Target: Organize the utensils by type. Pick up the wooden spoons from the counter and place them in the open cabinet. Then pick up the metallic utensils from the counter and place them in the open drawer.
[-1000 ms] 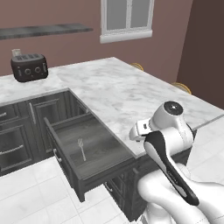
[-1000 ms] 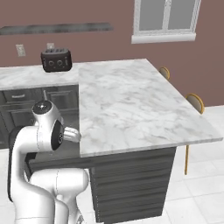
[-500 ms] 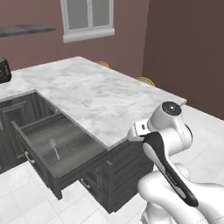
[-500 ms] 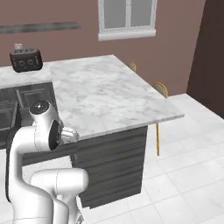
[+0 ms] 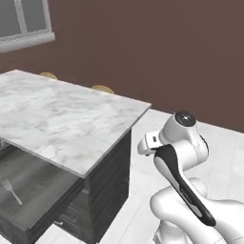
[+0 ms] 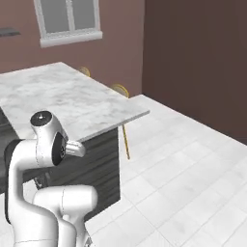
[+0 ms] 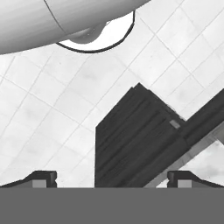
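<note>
White floor tiles [image 6: 193, 159] run up to a dark maroon wall [image 6: 198, 58], and a framed window [image 6: 70, 19] sits on the lighter wall behind the island. From my station I note the counter [image 5: 62, 119], white marble with grey veins, standing over dark grey base units. Two yellow-backed stools [image 6: 120, 89] show past its far edge.

On the hand view, the gripper [image 7: 112, 178] has its two dark fingertips [image 7: 43, 178] standing far apart at the bottom corners. The jaws are spread wide and released. Nothing lies between them and nothing touches them. They look down onto pale tiles and the dark wood-grain corner of a base unit [image 7: 131, 140], with a sliver of marble at the right edge.

Below the counter's near edge in the left base view, the drawer [image 5: 38, 190] stands pulled out. A small silver fork [image 5: 12, 190] lies flat on its floor, near the left edge of that view. I cannot tell from these views whether anything else lies in the drawer.

The arm is folded up close to its own body, well apart from the counter edge.
</note>
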